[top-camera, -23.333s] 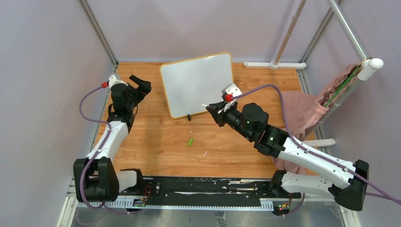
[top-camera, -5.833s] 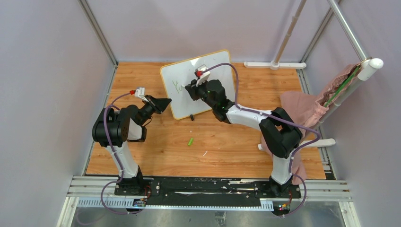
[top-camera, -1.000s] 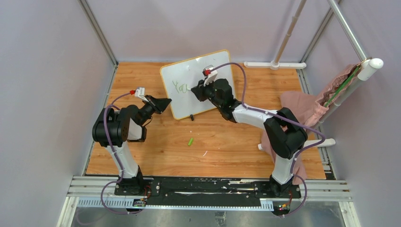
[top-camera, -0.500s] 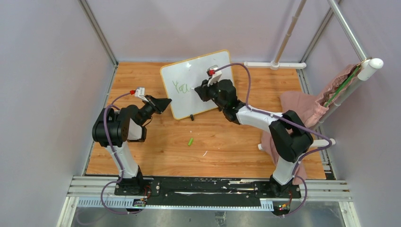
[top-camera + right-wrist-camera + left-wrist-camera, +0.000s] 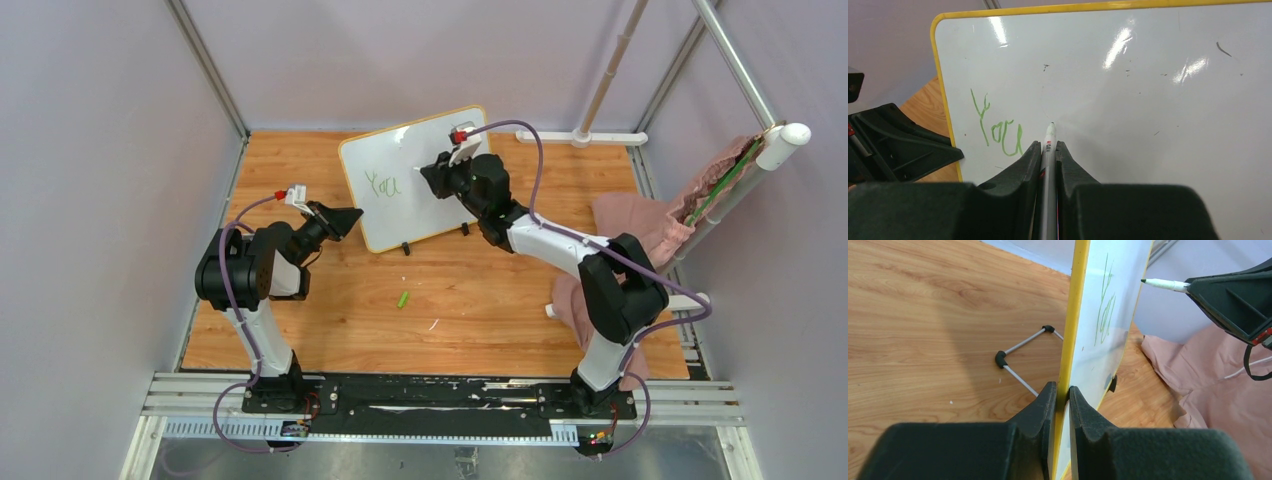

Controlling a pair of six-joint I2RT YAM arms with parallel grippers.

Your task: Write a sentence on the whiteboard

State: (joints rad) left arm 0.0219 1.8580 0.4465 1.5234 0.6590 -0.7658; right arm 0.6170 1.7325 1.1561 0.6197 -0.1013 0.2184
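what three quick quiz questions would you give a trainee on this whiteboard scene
1. True or false: the left gripper is clamped on the yellow rim of the whiteboard.
2. What does the right gripper hold? A) a marker B) an eraser C) a cloth
3. Fill in: the green sentence begins with the word ___.

Key: 1 true; 2 A; 3 You
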